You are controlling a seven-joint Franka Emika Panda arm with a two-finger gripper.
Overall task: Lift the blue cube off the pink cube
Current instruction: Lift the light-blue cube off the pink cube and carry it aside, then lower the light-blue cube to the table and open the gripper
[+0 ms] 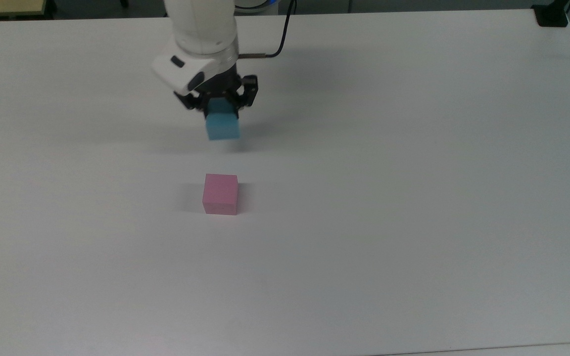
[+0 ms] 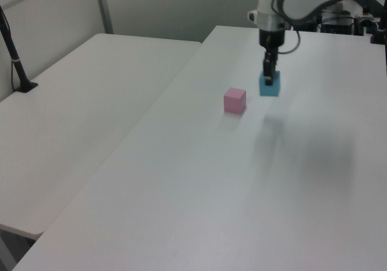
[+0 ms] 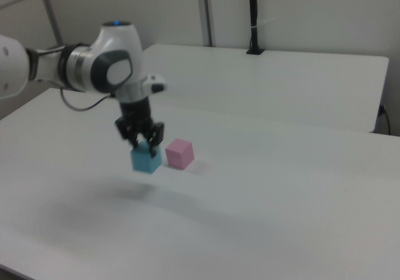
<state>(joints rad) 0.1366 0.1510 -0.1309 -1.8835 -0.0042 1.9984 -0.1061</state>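
Two white tables (image 2: 91,101), pale partition walls (image 3: 312,11)

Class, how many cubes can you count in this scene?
2. The blue cube is held in the gripper above the table; the pink cube sits alone on the table. None seems hidden.
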